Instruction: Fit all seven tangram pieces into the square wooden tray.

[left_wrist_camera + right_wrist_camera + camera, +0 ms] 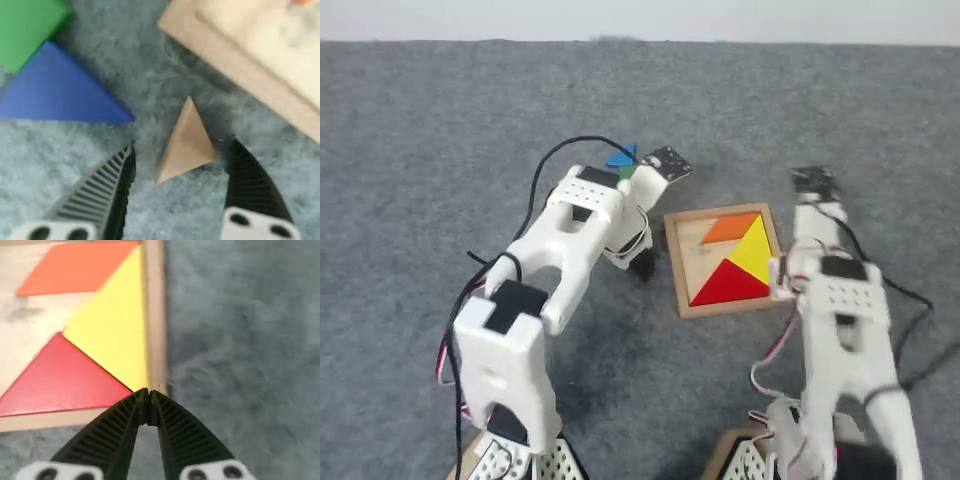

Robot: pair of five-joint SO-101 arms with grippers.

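Note:
The square wooden tray holds an orange piece, a yellow triangle and a red triangle. My left gripper is open, low over the carpet beside the tray, with a small tan triangle lying between its fingers. A blue triangle and a green piece lie just beyond it. My right gripper is shut on nothing, its tips at the tray's rim by the corner nearest the yellow triangle and red triangle.
Grey carpet covers the whole table. The blue piece and green piece sit behind the left arm, next to a small dark board. Bare wood shows in the tray beside the orange piece.

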